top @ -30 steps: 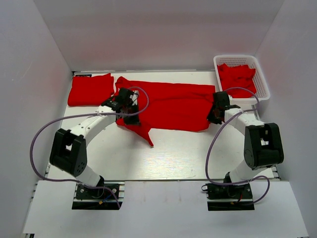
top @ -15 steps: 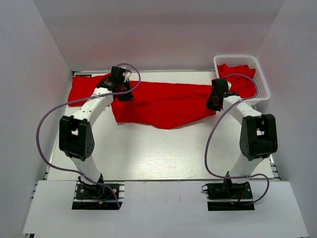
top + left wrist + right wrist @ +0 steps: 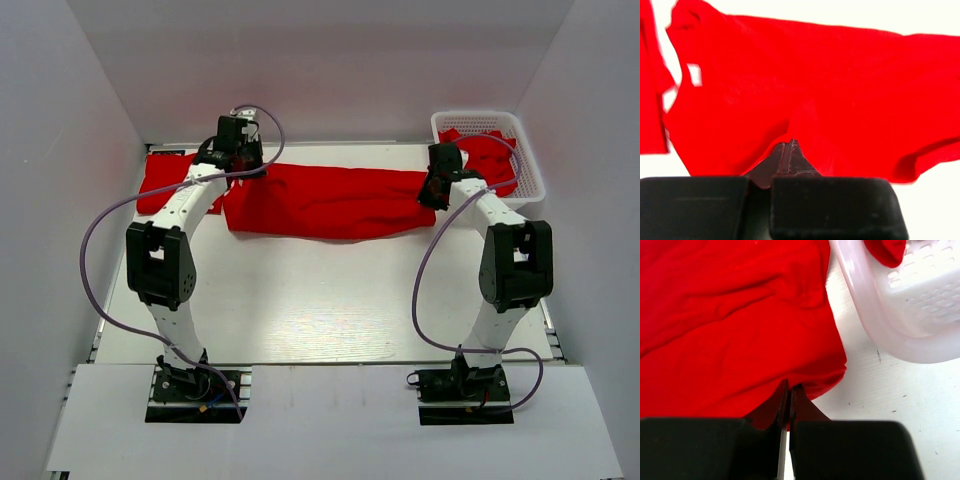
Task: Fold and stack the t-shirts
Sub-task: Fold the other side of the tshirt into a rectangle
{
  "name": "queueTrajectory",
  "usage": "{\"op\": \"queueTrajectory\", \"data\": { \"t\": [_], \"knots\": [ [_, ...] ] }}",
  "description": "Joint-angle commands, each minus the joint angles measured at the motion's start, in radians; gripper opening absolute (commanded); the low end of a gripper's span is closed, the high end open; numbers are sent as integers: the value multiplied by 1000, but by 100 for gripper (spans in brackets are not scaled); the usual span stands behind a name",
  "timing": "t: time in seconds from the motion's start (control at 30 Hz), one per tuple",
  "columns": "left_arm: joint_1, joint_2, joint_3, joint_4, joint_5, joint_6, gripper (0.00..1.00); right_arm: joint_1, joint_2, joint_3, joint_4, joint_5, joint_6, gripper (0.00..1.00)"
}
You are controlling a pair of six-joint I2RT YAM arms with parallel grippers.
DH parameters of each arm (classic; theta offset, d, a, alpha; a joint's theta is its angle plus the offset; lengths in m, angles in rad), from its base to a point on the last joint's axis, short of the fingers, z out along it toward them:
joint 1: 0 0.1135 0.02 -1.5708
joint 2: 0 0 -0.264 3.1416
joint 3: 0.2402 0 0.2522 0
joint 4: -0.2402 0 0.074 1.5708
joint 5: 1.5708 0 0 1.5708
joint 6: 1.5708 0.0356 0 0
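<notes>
Pinching t-shirt edges: left tool, right tool.

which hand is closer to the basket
Right. The right hand grips the shirt at its end just beside the basket; the left hand grips the shirt's opposite end, far from the basket.

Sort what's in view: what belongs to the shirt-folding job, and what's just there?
Job: spread t-shirt, pinched at its ends by left claw and right claw; folded t-shirt, far left; crumpled t-shirts, far right.
Just there: white mesh basket holding the crumpled ones; table.
</notes>
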Motion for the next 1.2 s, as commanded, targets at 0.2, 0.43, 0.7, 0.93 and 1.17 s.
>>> {"op": "queueTrajectory", "data": {
  "t": [0.2, 0.43, 0.7, 0.93, 1.17],
  "knots": [
    [52, -8, 53, 136, 7, 89, 0, -17, 56, 125, -67, 63, -28, 0],
    [83, 44, 62, 199, 50, 98, 0, -25, 92, 182, -76, 79, -21, 0],
    [121, 97, 56, 290, 116, 129, 0, -32, 139, 243, -79, 77, -32, 0],
    [140, 217, 148, 264, 153, 129, 0, -37, 223, 318, -98, 72, -14, 0],
    [172, 395, 358, 146, 104, 32, 72, -38, 279, 412, -121, 51, -21, 43]
  ]
}}
